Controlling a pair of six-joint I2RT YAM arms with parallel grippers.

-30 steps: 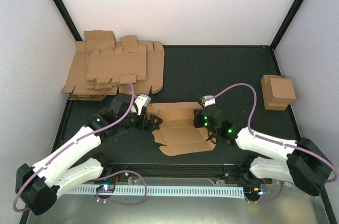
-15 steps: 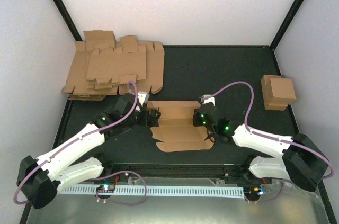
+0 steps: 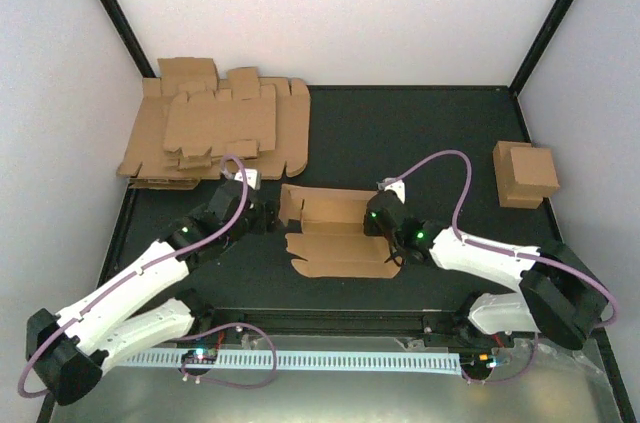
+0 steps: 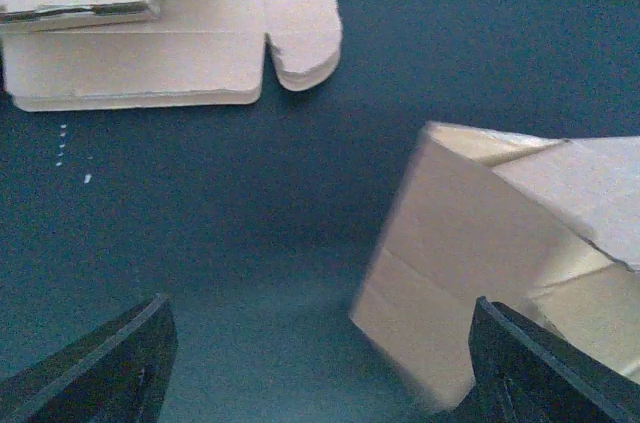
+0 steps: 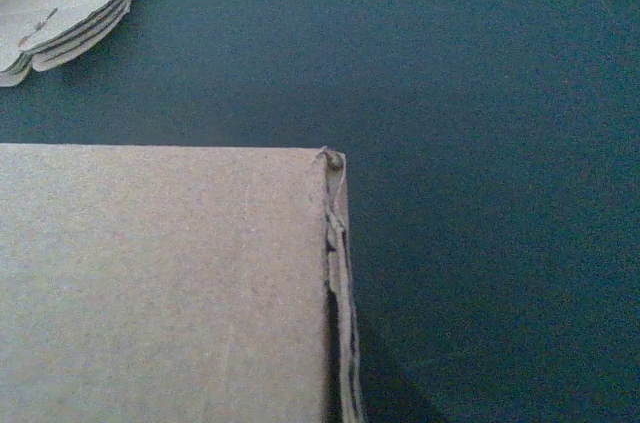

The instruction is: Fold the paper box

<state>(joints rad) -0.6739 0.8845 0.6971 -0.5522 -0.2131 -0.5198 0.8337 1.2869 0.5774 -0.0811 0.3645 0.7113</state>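
Mid frame, the paper box has walls up, front flap flat; left gripper wide, right gripper closed.

Plain white walls enclosed a dark matte tabletop on three sides, joined by black corner posts; light was soft and even.

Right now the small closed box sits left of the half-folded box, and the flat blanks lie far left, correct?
No: the top view shows the small closed box right of the half-folded box. The flat blanks do lie far left.
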